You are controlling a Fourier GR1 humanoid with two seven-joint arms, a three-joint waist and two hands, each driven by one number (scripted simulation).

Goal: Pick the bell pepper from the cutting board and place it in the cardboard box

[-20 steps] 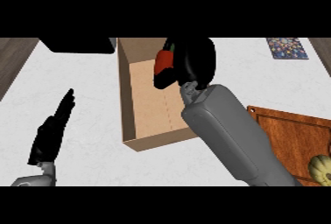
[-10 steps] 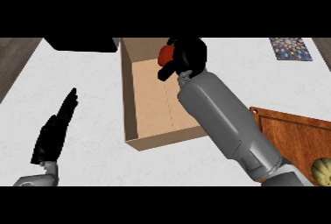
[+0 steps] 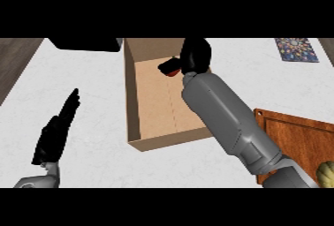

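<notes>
right hand [image 3: 194, 56] open above bell pepper [image 3: 172, 70] in cardboard box [image 3: 157, 141] | left hand [image 3: 57, 130] flat | cutting board [image 3: 294, 137] right

Right hand [image 3: 194, 55] hides most of bell pepper [image 3: 172, 70]; cutting board [image 3: 297, 137] cut by edge.

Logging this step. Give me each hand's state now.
Left hand: open, holding nothing.
Right hand: open, bell pepper released, over the cardboard box.

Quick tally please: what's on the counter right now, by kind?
Cardboard box: 1
Bell pepper, red, in the box under the right hand: 1
Cutting board: 1
Patterned mat: 1
Black object at top: 1
Yellowish item, cut off at edge: 1
Total: 6
</notes>
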